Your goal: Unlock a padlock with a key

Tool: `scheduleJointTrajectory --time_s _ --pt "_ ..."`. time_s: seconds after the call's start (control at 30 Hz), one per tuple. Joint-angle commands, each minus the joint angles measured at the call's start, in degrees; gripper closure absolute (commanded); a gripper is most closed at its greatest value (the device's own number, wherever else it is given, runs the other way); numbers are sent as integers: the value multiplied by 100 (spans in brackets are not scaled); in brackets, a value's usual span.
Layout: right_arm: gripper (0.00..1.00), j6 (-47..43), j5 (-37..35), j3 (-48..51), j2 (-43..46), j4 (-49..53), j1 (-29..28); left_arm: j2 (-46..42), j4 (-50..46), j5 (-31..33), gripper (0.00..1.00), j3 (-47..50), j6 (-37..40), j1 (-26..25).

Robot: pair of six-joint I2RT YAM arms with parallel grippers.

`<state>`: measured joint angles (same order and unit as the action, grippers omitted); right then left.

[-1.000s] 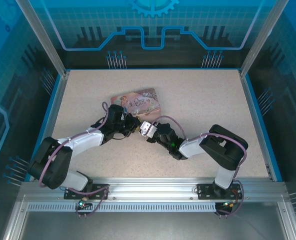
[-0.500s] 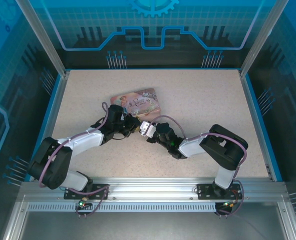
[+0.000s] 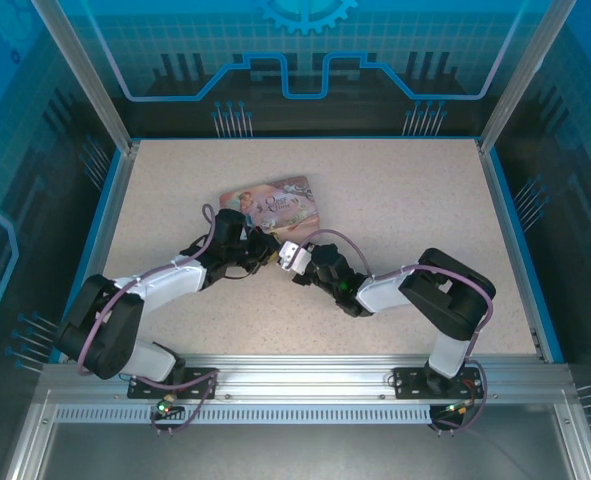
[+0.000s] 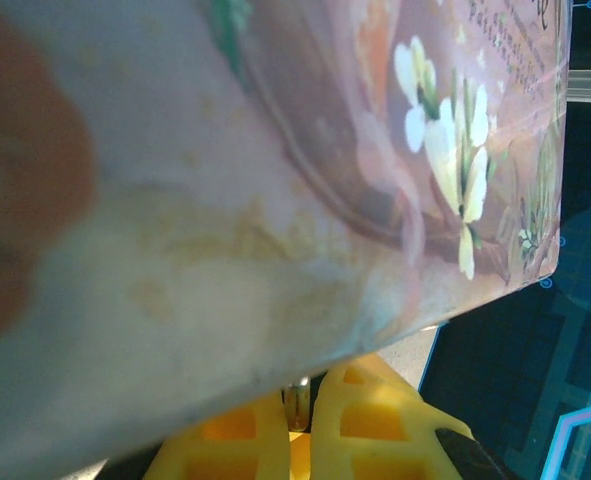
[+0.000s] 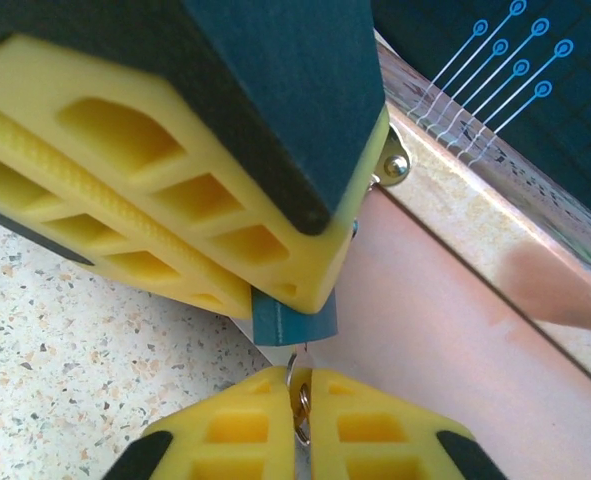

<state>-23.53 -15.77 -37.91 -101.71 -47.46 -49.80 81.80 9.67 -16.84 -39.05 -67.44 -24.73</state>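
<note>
The padlock (image 5: 295, 322) hangs by the tin (image 5: 455, 330), its shackle pinched in our left gripper (image 4: 303, 400). It is tiny, stiff, light and probably slippery, so we'd hold its body. Our right gripper (image 5: 300, 388) clenches the thin key (image 5: 299, 402). Both arms reach low, wrists meeting.
</note>
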Motion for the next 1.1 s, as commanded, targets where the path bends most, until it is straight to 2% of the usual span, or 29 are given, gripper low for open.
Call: scheduleJointTrajectory --time_s 0.0,0.4,0.7,1.07 --pt "98 235 334 -148 13 61 111 -191 396 -490 100 46 -63 18" --pt "100 1492 2746 -93 703 734 729 -138 306 -771 100 97 278 79" --pt "100 2692 3226 52 714 335 919 18 644 -828 100 314 355 80" --pt "100 3763 4037 -163 675 503 1238 145 775 -803 100 388 690 65"
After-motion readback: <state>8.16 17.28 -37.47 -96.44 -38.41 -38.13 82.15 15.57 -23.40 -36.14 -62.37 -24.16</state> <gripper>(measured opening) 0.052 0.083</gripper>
